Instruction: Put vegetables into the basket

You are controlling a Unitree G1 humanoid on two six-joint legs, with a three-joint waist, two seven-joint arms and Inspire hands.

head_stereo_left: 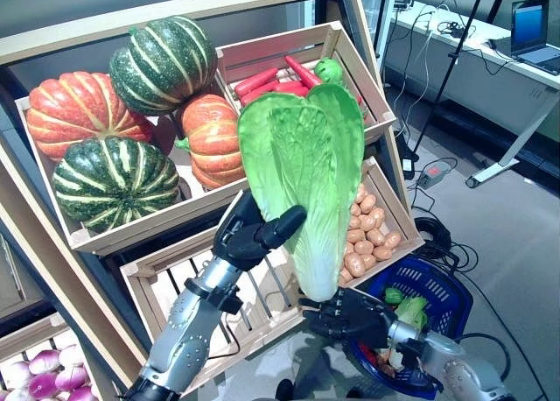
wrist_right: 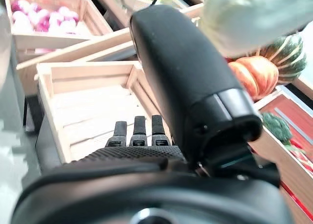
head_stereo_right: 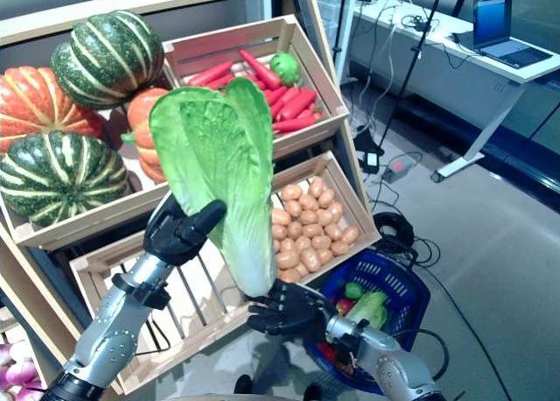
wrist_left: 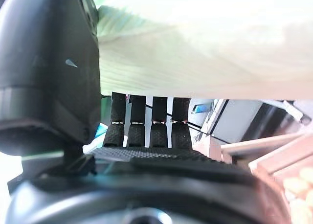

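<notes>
A large green napa cabbage point(head_stereo_left: 306, 165) is held upright in front of the produce shelf. My left hand point(head_stereo_left: 254, 235) grips its lower half, with the thumb across the front and the fingers behind, as the left wrist view shows against the pale stalk point(wrist_left: 195, 48). My right hand point(head_stereo_left: 350, 318) hovers open just under the cabbage's white base point(wrist_right: 244, 13) and holds nothing. The blue basket point(head_stereo_left: 455, 300) stands on the floor at the lower right, just right of my right hand, with some green and red vegetables inside.
The wooden shelf holds crates of pumpkins point(head_stereo_left: 114, 182), red vegetables point(head_stereo_left: 271, 81) and potatoes point(head_stereo_left: 367, 230), plus a bare slatted crate point(head_stereo_right: 219, 296) behind my arms. Purple onions point(head_stereo_left: 35, 370) lie at the lower left. A desk point(head_stereo_left: 490, 55) with a laptop stands far right.
</notes>
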